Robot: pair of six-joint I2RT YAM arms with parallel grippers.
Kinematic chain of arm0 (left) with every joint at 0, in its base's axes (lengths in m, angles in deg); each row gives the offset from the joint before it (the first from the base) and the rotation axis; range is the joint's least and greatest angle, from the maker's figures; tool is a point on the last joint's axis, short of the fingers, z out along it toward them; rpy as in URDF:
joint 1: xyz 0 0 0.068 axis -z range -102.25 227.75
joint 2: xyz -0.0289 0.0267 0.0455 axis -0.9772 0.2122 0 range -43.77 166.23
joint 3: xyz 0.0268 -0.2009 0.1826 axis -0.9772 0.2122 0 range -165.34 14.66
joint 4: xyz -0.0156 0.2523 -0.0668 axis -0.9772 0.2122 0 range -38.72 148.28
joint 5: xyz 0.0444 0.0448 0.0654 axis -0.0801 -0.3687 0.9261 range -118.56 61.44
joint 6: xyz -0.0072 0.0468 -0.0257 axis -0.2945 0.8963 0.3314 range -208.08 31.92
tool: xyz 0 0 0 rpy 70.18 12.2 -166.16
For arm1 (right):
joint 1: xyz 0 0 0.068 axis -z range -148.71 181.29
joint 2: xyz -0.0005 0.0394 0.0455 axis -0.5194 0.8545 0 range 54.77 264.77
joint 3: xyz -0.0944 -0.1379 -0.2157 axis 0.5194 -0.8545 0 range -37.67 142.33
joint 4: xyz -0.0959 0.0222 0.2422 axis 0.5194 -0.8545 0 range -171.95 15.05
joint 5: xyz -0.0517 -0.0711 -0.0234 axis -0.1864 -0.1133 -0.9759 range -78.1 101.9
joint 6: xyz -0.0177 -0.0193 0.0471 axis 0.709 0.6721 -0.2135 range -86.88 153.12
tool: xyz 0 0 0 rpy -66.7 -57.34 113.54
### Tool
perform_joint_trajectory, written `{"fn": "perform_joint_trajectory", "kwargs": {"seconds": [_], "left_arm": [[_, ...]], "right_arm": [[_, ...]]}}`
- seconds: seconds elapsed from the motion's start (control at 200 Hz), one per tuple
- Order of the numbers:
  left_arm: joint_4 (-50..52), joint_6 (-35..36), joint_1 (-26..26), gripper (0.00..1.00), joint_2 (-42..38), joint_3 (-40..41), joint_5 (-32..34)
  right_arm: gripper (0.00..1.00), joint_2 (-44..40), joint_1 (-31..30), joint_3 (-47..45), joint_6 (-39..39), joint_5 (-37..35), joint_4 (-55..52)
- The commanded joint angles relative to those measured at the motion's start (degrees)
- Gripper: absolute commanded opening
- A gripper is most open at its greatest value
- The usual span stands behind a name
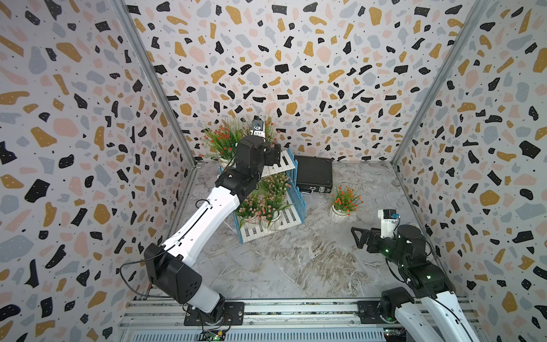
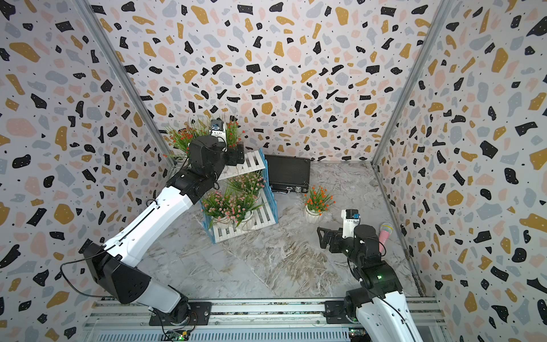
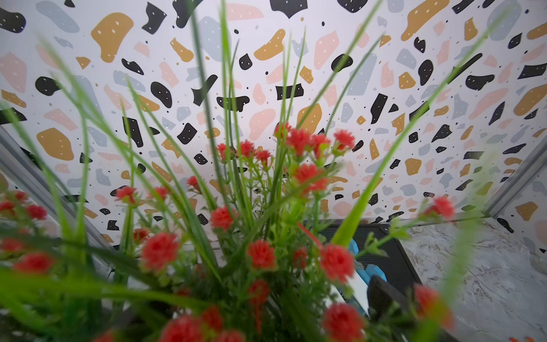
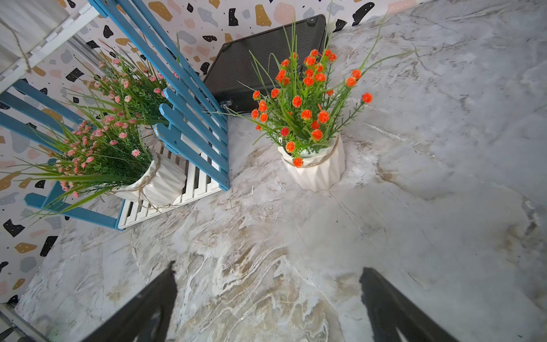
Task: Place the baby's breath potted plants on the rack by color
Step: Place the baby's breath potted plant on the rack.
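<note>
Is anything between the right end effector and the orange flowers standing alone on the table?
No. Only bare marble-patterned table lies between the open right end effector and the orange-red flowering plant in its white ribbed pot.

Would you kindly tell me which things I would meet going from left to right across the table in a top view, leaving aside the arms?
Rack → black briefcase → orange-red potted plant standing alone on the table.
</note>
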Motion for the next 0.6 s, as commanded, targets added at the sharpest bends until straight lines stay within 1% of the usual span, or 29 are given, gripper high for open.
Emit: {"fn": "perform_joint_trajectory", "kwargs": {"seconds": [0.0,0.195,0.3,0.431,0.596], "left_arm": [[-2.44,1.31,0.93,0.99,-2.41,0.94,0.37],[-1.4,2.43,2.54,0.99,-4.04,0.61,0.46],[-1.08,3.58,3.88,0.99,-5.05,0.56,0.3],[-0.19,4.5,5.98,0.99,-6.59,0.34,-0.35],[3.41,3.39,9.5,0.99,-9.58,1.42,-1.97]], "right_arm": [[0.99,1.12,0.2,0.18,0.01,0.77,1.6],[0.99,5.11,0.2,0.62,0.18,1.99,3.94],[0.99,10.12,0.2,1.64,0.67,3.21,5.41],[0.99,18.47,0.2,4.09,1.6,3.41,6.75],[0.99,24.23,0.11,4.75,2.5,0.76,11.61]]}}
